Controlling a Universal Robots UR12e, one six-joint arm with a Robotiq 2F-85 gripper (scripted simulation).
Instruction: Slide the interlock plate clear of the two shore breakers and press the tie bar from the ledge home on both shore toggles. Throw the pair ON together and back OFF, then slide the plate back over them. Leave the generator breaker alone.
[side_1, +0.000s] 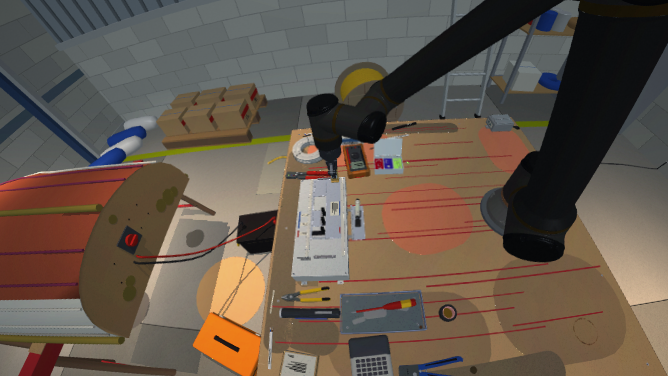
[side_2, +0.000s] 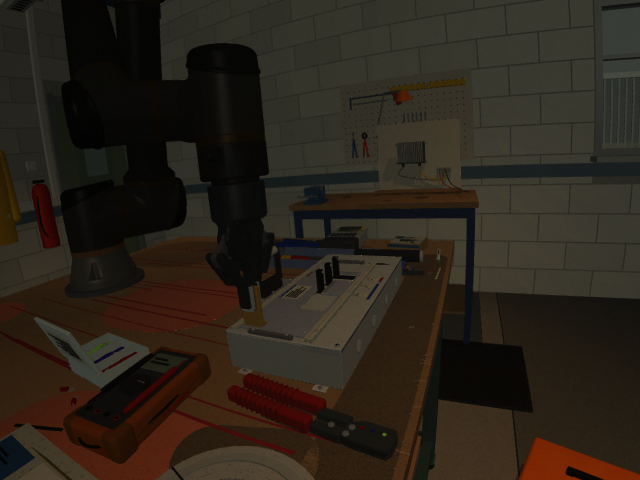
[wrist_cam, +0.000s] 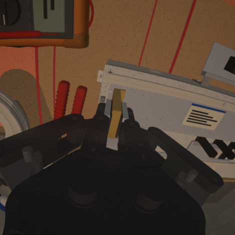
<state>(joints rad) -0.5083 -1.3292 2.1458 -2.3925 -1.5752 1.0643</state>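
On the workbench's left half lies the grey breaker panel (side_1: 320, 230) (side_2: 320, 315) (wrist_cam: 175, 117), with three black toggles (side_2: 328, 274) (wrist_cam: 220, 147) near its middle. The interlock plate's yellow grip stands upright at the panel's end nearest the multimeter, gripped in my closed gripper (side_1: 331, 172) (side_2: 250, 298) (wrist_cam: 115, 120), which points straight down over that end. A label (wrist_cam: 203, 116) sits on the panel face between the yellow grip and the toggles.
An orange multimeter (side_1: 356, 160) (side_2: 137, 398) (wrist_cam: 42, 22) lies beyond the panel's end, with red-handled crimpers (side_1: 309, 175) (side_2: 305, 413) (wrist_cam: 70, 98) and a cable reel (side_1: 306, 149) near the bench's edge. A small grey ledge holding the dark tie bar sits beside the panel. Pliers, screwdriver tray and calculator lie at the other end.
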